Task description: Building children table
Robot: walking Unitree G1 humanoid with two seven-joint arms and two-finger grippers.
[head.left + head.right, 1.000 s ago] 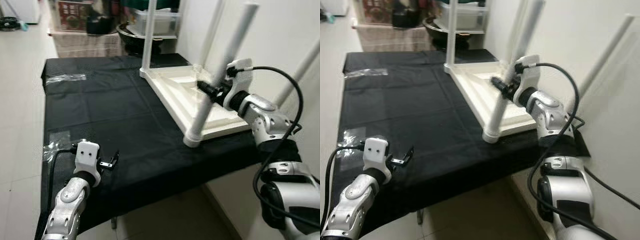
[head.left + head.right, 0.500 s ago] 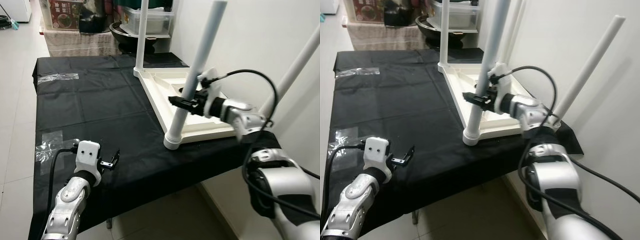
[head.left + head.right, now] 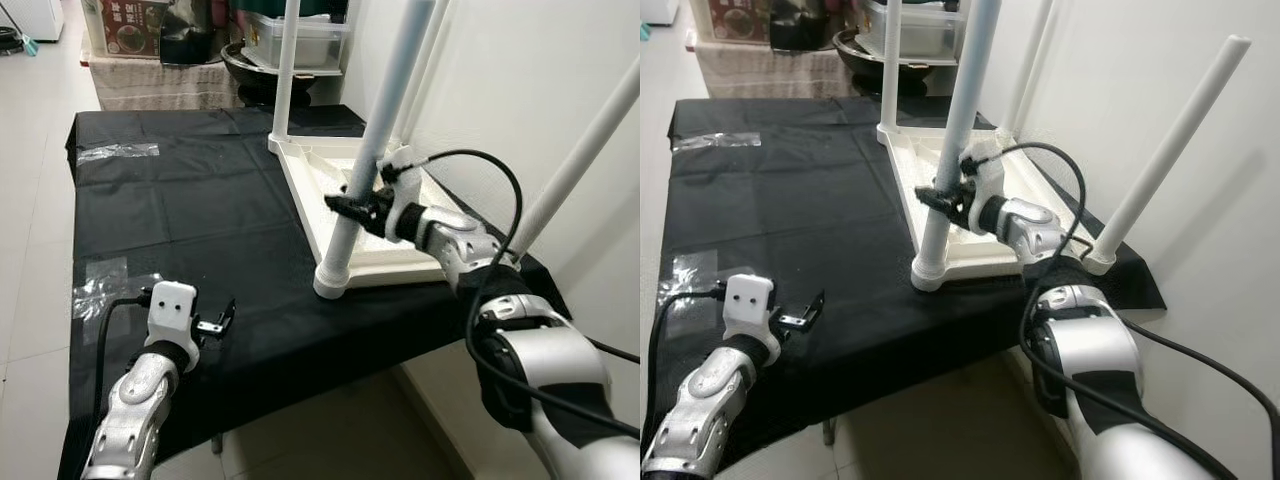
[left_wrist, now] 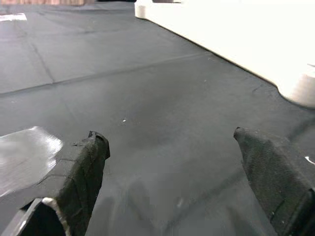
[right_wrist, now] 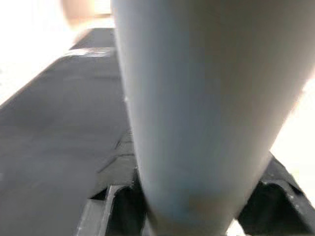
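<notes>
From the head, the upturned white tabletop [image 3: 375, 215] lies on the black cloth [image 3: 190, 220]; the right gripper [image 3: 350, 207] clasps the near leg [image 3: 375, 140], which stands upright.

The left wrist shows the left gripper [image 4: 170, 172] spread wide, far off.

The right wrist shows that leg between its fingers [image 5: 110, 209].

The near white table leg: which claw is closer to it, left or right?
Right. The right claw is closed around the leg, above its base. The left claw is open over the black cloth, well apart.
</notes>
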